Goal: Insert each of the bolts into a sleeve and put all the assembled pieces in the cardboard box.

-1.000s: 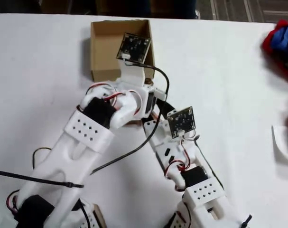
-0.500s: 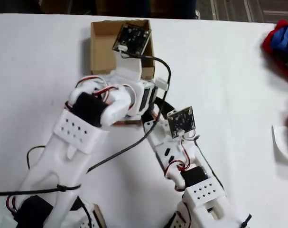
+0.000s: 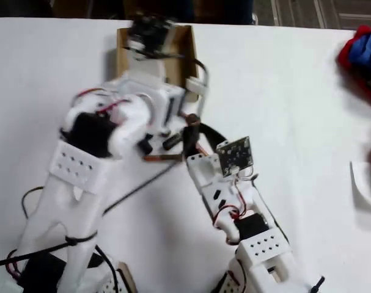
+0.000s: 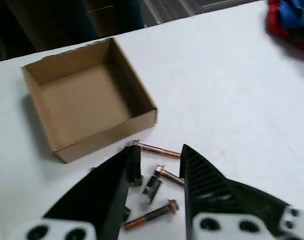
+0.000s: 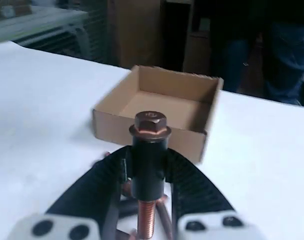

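Note:
The empty cardboard box [image 4: 84, 102] stands at the table's far side, also in the high view [image 3: 121, 61] and the right wrist view [image 5: 164, 102]. My right gripper [image 5: 147, 162] is shut on a black sleeve [image 5: 147, 165] with a copper bolt [image 5: 150, 125] standing upright through it; from above that assembled piece [image 3: 191, 129] sits just in front of the box. My left gripper [image 4: 159, 150] hangs open above loose copper bolts [image 4: 157, 149] and black sleeves [image 4: 152, 185] lying near the box's front wall. The left arm [image 3: 112, 122] covers part of the box from above.
Loose bolts [image 3: 161, 157] and a sleeve [image 3: 172, 141] lie between the two arms. A red and blue cloth heap [image 3: 362, 52] lies at the far right edge, with a white object [image 3: 365, 189] below it. Bare white table spreads to the right of the box.
The left arm has swung left and toward the box, uncovering the loose bolts and the right gripper's held piece. The right arm has kept still.

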